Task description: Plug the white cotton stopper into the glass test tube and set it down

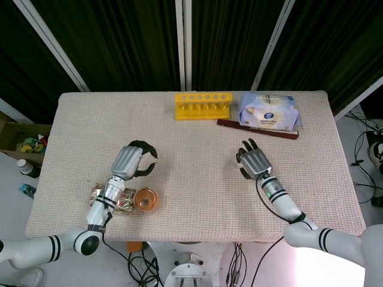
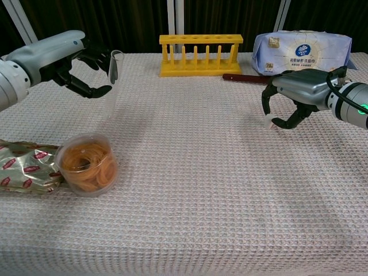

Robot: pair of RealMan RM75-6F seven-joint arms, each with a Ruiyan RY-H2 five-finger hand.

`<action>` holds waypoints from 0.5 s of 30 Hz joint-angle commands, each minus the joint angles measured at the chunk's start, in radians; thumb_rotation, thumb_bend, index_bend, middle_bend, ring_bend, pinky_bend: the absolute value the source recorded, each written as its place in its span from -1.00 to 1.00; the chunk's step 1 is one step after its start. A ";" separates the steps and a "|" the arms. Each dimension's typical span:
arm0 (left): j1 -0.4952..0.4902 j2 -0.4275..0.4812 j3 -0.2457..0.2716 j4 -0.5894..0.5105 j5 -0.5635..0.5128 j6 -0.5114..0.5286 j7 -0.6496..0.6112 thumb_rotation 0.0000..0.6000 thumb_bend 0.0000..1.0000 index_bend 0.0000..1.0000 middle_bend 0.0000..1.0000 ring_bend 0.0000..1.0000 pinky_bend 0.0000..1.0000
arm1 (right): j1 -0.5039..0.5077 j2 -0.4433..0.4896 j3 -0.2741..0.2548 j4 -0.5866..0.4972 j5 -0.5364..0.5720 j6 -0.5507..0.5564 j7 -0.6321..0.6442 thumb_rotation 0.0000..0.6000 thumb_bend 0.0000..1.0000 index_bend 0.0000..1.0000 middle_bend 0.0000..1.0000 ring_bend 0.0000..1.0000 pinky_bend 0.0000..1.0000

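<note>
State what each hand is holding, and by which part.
Left hand holds the glass test tube near its open top. Right hand closes its fingertips around the white cotton stopper, still low at the table.

The left robot hand (image 2: 86,66) is up off the tabletop (image 2: 190,172) and holds a clear glass test tube (image 2: 112,77) in its fingers, open end up. Below it sit a round tub of orange rubber bands (image 2: 87,164) and a shiny foil packet (image 2: 26,174). The right robot hand (image 2: 287,100) curls over a small white cotton stopper (image 2: 268,121). Behind it are a yellow rack (image 2: 200,54) and a blue tissue pack (image 2: 302,52).
</note>
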 commanded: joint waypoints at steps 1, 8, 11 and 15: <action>0.001 0.001 -0.002 0.003 -0.002 -0.001 -0.004 1.00 -0.21 0.17 -0.15 -0.45 -0.53 | -0.002 0.002 0.002 -0.003 -0.008 0.008 0.005 1.00 -0.05 0.11 -0.34 -0.85 -0.80; 0.009 0.027 -0.016 0.010 -0.005 0.014 -0.010 1.00 -0.21 0.17 -0.15 -0.45 -0.53 | -0.031 0.079 0.014 -0.114 -0.092 0.099 0.056 1.00 -0.01 0.24 -0.26 -0.79 -0.78; 0.010 0.049 -0.015 0.013 -0.002 0.029 0.038 1.00 -0.21 0.17 -0.15 -0.45 -0.53 | -0.054 0.136 0.022 -0.193 -0.133 0.157 0.082 1.00 0.01 0.25 -0.25 -0.78 -0.77; -0.001 0.076 -0.009 0.001 -0.026 0.010 0.122 1.00 -0.21 0.17 -0.15 -0.45 -0.54 | -0.086 0.195 0.033 -0.274 -0.196 0.234 0.136 1.00 0.02 0.26 -0.24 -0.76 -0.76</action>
